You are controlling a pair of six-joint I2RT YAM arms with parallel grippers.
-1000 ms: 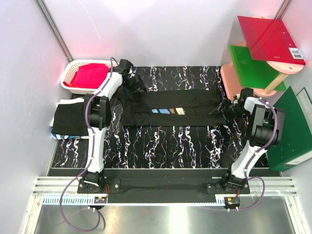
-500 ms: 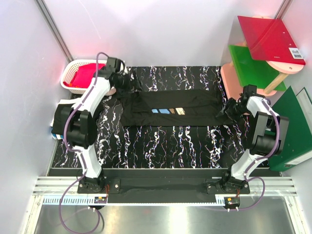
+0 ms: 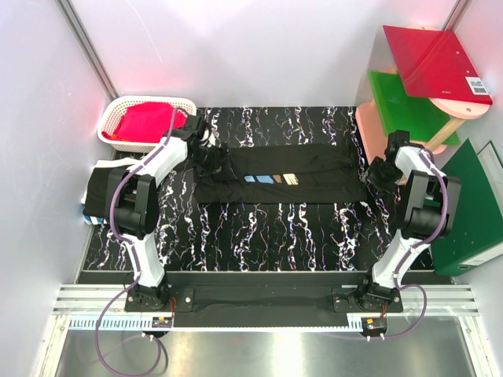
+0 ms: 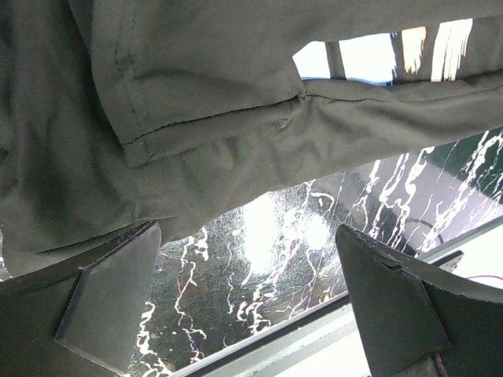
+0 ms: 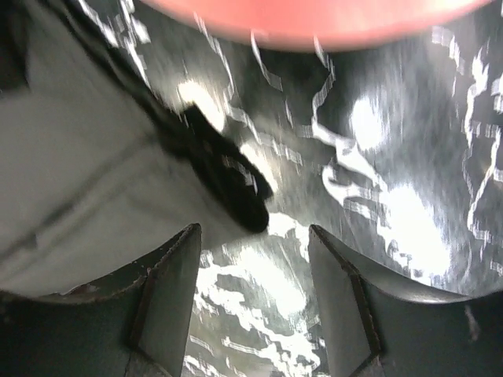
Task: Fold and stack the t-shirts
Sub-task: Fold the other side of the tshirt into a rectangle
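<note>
Folding of the black cotton t-shirt (image 3: pixel 314 181) with slanted blue, orange and pale-blue strokes on its chest is judged to be the step in hand. It is laid out as a long flat band across the middle of the black marbled table (image 3: pixel 275 236), so the lengthwise fold appears done and the crosswise fold not yet begun.

The left gripper (image 3: pixel 207 153) is held at the band's left end. In the left wrist view its fingers (image 4: pixel 110 298) are spread wide with only tabletop between them, and a hemmed fold of cloth lies just beyond. The right gripper (image 3: pixel 379 174) is held at the right end. Its fingers (image 5: pixel 169 290) are likewise parted and empty, with a dark corner of cloth just ahead.

A folded black shirt (image 3: pixel 110 192) is already laid at the table's left edge, well apart from the band. For the next move, an end of the band would probably have to be pinched through all its layers and carried over to the other end, so that nothing is dragged open.

Compared with half a second ago, the left gripper has been brought from beside the basket to the shirt's left end. A second ago a flap of cloth was drawn out toward the right gripper, whereas the right edge now lies flat.
</note>
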